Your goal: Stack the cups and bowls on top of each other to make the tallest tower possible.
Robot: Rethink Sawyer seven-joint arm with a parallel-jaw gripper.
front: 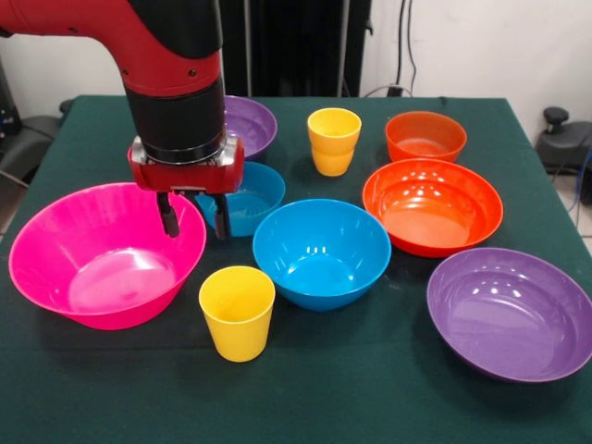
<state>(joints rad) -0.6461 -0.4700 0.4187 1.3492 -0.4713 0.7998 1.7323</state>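
The pincer [195, 220] hangs open, empty, its 2 fingers straddling the big pink bowl's [104, 254] right rim. Just behind sits a small blue bowl [248, 196]; a yellow cup [237, 312] stands nearer the camera, beside a larger blue bowl [321, 252].

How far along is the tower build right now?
Almost nothing is stacked: only the far yellow cups look nested. The tool hangs open and empty over the pink bowl's rim, by the small blue bowl. Every other bowl lies separate on the table.
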